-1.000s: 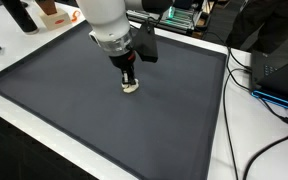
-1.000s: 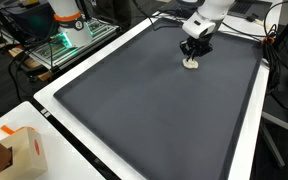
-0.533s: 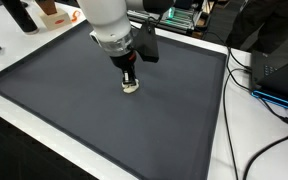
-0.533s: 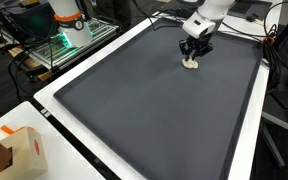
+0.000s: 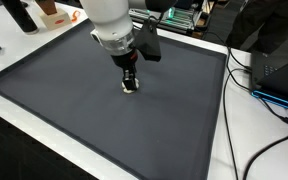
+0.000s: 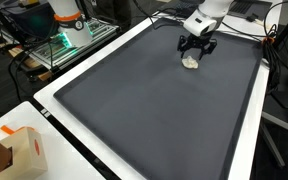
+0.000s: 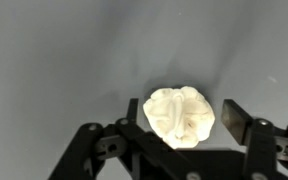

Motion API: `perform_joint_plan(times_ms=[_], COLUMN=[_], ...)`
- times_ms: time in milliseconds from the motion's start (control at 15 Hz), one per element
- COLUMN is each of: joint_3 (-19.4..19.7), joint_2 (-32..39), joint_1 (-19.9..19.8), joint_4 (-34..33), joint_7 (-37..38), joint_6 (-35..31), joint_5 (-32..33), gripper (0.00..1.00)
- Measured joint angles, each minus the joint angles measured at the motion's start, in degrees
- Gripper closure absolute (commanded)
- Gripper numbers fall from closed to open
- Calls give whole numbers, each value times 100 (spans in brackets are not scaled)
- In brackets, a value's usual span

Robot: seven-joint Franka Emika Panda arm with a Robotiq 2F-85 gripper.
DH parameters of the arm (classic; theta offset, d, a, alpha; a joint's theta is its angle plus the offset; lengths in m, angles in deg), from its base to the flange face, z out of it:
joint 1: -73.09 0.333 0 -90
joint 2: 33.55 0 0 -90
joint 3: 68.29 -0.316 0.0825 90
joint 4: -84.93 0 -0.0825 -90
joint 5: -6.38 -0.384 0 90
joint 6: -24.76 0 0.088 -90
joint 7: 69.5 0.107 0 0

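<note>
In an exterior view, the gripper (image 5: 130, 80) hangs at the upper centre of the frame over a dark mat (image 5: 64, 100). A white lump (image 5: 133, 88) barely peeks out beneath its tips.

In an exterior view, at the upper right, the gripper (image 6: 196, 54) has its fingers spread apart. The lump (image 6: 191, 62) lies on the mat (image 6: 134, 100) between them, not clamped.

In the wrist view, the lump (image 7: 180, 116) sits just right of centre between the parted fingers (image 7: 234, 120). They do not touch it.
</note>
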Motion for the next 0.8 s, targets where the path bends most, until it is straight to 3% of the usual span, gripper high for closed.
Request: perform_joint_plan(times_ms=[467,800], joint_3=[-14,-82], joint_2=[-183,-458], joint_1=[47,-72], joint_4=[2,86], joint_7=[-302,-1777], joint_6=[6,-253], joint_5=[202,285], gripper=[0,0])
